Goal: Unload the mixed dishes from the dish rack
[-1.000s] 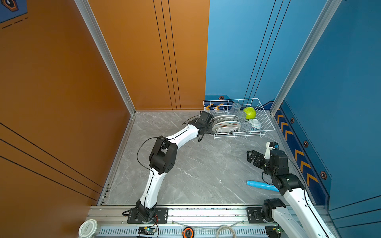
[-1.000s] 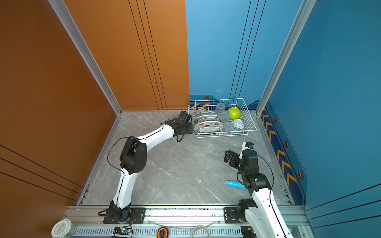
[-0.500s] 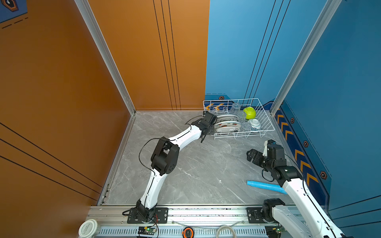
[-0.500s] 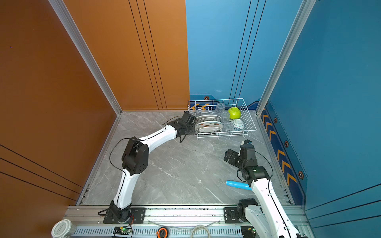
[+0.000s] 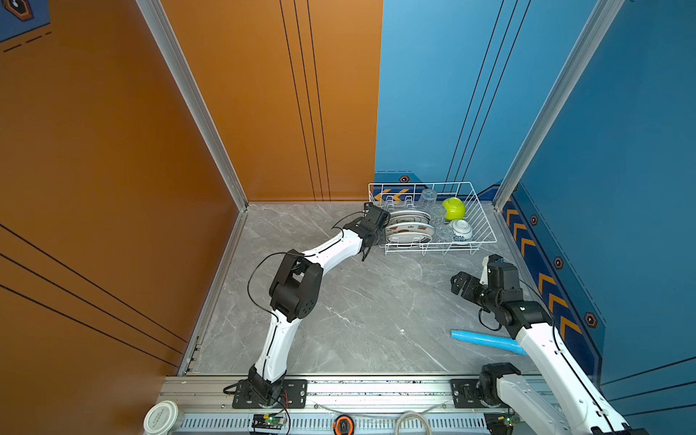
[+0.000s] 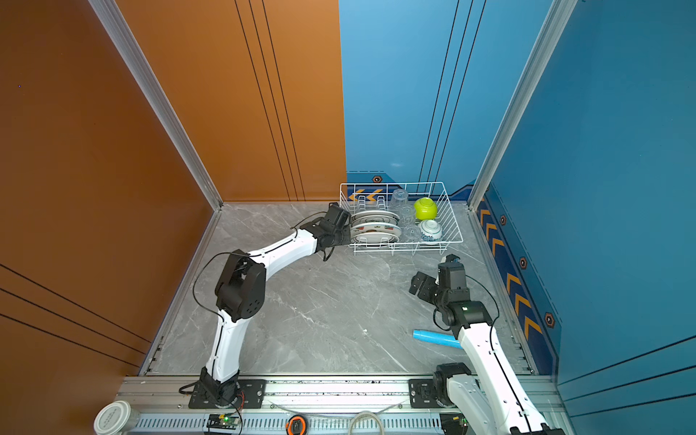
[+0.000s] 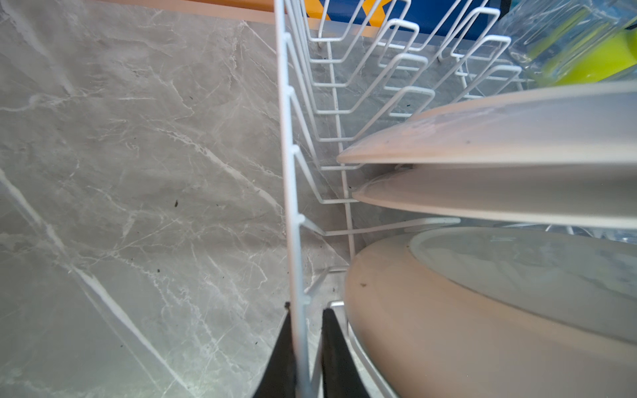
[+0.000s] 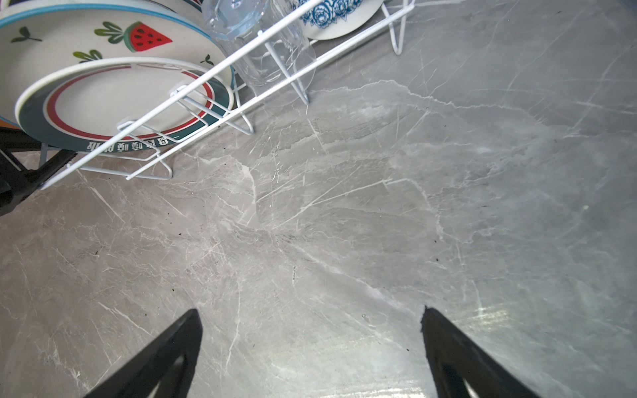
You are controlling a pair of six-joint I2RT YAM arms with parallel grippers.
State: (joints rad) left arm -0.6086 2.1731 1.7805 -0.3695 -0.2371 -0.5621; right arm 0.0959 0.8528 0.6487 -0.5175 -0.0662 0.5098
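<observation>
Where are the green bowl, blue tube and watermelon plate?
green bowl [image 5: 453, 208], in a top view, outer wall.
blue tube [image 5: 486, 341], in a top view, its middle.
watermelon plate [image 8: 103, 41], right wrist view, face.

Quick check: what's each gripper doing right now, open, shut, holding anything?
Left gripper: shut on the dish rack, pinching its rim wire.
Right gripper: open, holding nothing.

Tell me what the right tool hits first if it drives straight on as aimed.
Probably the bare marble tabletop, short of the dish rack. In the right wrist view the right tool, jaws wide open, aims down at it, the rack farther ahead. Depth is uncertain.
</observation>
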